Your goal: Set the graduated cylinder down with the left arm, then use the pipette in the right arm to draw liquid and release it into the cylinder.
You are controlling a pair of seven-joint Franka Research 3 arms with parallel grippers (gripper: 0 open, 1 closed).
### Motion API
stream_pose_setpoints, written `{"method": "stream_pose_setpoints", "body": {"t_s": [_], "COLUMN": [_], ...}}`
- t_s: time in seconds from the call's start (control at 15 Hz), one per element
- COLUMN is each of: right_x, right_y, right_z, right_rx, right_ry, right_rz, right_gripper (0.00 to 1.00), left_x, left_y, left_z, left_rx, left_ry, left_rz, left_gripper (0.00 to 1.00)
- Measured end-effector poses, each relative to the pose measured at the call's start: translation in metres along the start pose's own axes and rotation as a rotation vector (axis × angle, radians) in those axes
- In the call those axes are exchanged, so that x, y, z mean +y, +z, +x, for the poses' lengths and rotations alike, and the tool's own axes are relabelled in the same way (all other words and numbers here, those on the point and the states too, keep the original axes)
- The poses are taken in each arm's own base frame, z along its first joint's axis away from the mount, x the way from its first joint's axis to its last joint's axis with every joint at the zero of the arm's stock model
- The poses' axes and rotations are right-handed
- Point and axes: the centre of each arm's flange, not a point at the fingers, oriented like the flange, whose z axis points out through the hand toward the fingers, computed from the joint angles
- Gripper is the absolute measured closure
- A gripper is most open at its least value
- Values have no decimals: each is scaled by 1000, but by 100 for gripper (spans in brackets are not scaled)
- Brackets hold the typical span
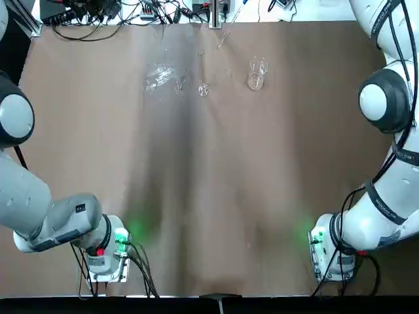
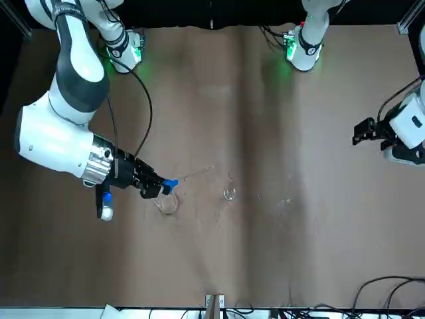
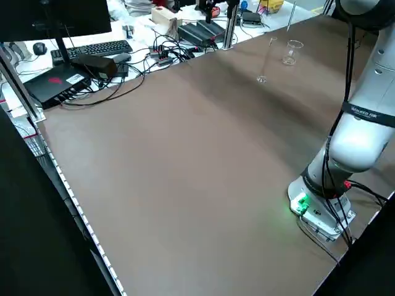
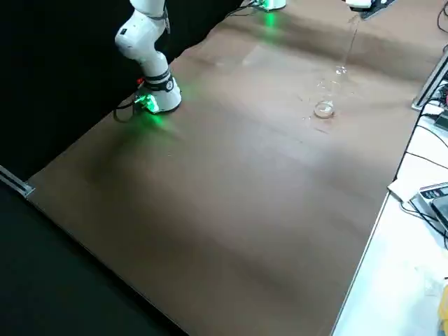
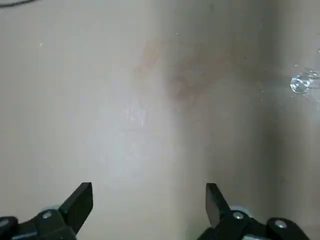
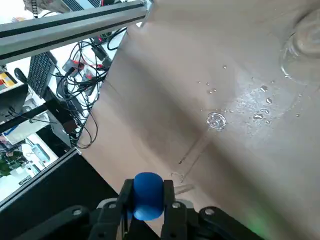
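right end effector (image 2: 161, 187) gripping pipette (image 6: 148, 196), cylinder (image 2: 230, 193) mid-table

Beside the beaker (image 2: 167, 204), the pipette (image 2: 170, 184) shows only its blue bulb; its glass tube is indistinct.

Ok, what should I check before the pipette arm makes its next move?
1. Graduated cylinder standing on the table, released: ok.
2. Left gripper open, empty, away from the glassware: ok.
3. Right gripper fingers shut on the pipette at its blue bulb: ok.
4. Liquid in the beaker: cannot tell.
5. Liquid already in the pipette: cannot tell.
6. Pipette tip lined up over the cylinder mouth: cannot tell.
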Motion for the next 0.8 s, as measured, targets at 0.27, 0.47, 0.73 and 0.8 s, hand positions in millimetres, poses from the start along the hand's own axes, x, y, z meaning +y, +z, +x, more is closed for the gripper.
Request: {"method": "stream_pose_setpoints", "body": {"t_s": [0.27,0.47,0.73,0.8], "right_x": [-6,-11,-18,-19], "right_y": [6,11,19,21], "right_z": [-9,-17,-29,-33], "right_rx": [11,18,31,32], "right_ry": [10,9,-1,-5], "right_rz": [19,34,58,62], "right_gripper": [72,72,72,72], "left_x": [29,39,48,47], "left_y": [-1,-1,-14,-16], "left_z": [-6,-7,-14,-16], "left_rx": [-39,-41,-20,-17], "left_ry": [-108,-122,-113,-115], "left_rz": [56,58,65,66], "left_gripper": [0,0,0,0]}}
